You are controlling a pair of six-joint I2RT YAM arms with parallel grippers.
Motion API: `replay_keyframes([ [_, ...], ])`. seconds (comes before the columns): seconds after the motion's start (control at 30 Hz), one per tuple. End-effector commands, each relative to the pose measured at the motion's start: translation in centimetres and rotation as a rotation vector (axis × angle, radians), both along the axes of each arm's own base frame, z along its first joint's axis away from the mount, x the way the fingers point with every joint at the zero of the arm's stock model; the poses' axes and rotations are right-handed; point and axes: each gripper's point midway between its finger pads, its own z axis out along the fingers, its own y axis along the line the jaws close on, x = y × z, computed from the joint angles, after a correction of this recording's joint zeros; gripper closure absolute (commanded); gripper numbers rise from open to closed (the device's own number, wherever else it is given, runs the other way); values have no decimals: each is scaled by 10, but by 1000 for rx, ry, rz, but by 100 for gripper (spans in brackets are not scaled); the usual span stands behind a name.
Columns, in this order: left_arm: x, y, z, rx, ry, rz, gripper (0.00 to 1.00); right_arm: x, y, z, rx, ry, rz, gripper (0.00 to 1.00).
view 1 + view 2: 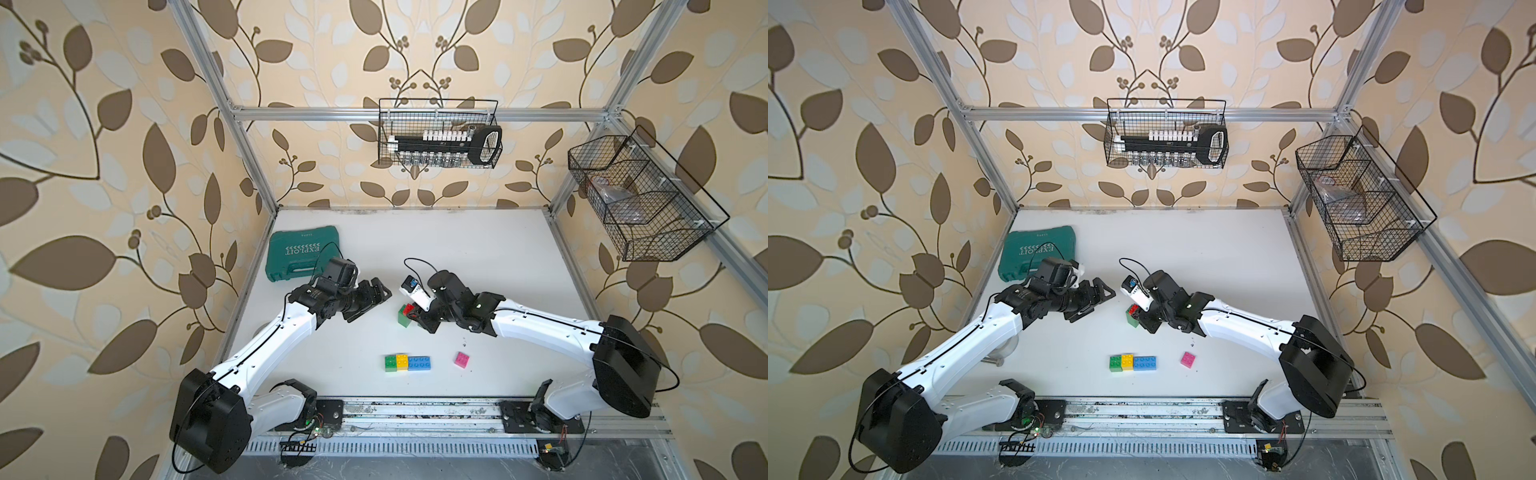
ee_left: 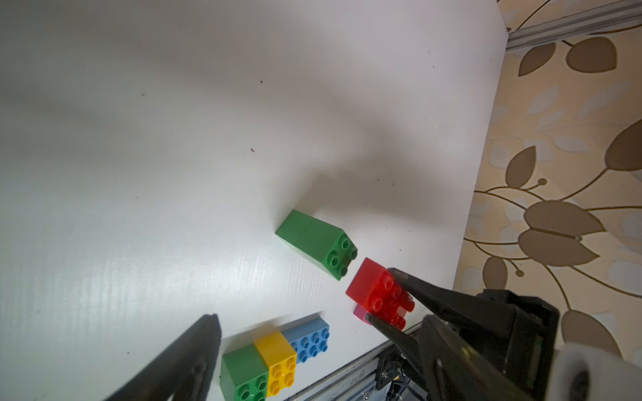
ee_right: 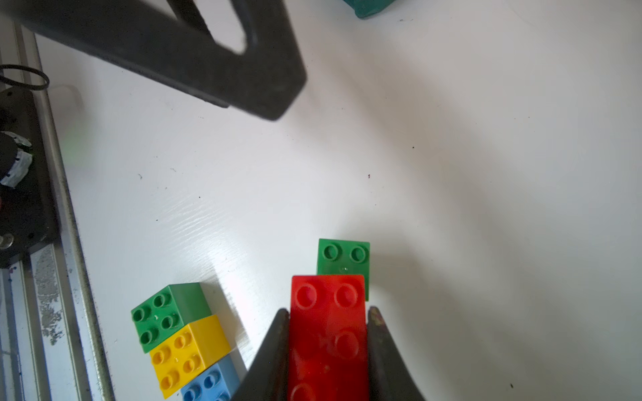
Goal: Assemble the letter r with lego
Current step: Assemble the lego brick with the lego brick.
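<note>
Three bricks, green, yellow and blue, touch in a row (image 1: 407, 363) nearest me, a pink brick (image 1: 461, 359) apart to their right. Further out my right gripper (image 3: 328, 312) is clamped on a red brick (image 2: 377, 295) close by the top of the green stack (image 1: 403, 320); next, I judge, it must line up over those studs and press down. My left gripper (image 1: 371, 304) hangs spread and empty beside the stack, nothing blocking; the case (image 1: 305, 257) lies far back.

Brick row (image 1: 407, 362) front, lone brick (image 1: 461, 359) right, case (image 1: 305, 257) behind-left
</note>
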Motion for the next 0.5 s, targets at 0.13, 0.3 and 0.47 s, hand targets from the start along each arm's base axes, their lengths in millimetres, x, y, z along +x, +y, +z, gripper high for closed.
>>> replay_keyframes([
  [0.13,4,-4,-2,-82,13,5,14,10,17,21,51,-72,22,100],
  [0.3,6,-6,-5,-117,37,23,19,14,18,18,38,-78,14,100],
  [0.47,6,-9,-6,-139,44,18,28,16,22,14,40,-73,12,100],
])
